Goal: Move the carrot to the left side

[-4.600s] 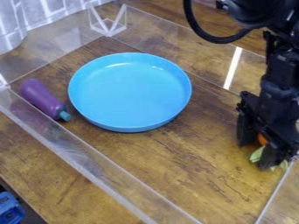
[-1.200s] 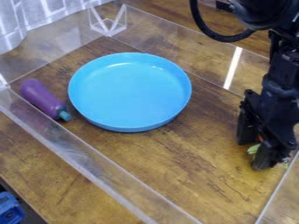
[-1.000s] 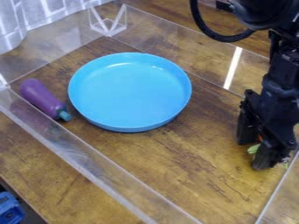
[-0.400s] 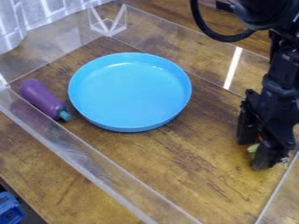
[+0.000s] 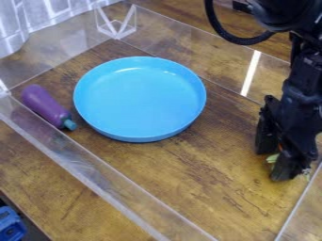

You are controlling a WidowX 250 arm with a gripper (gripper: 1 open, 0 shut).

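Covering the orange plastic carrot (image 5: 272, 159): black jaws (image 5: 283, 151).

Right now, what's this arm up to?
The arm's tool is down at the table's right side, over the carrot, mostly hiding it; only bits of green and orange show. Whether it has a grip can't be told from this view. The carrot isn't on the left side yet. The blue plate sits away from the tool, with the purple eggplant left of it.
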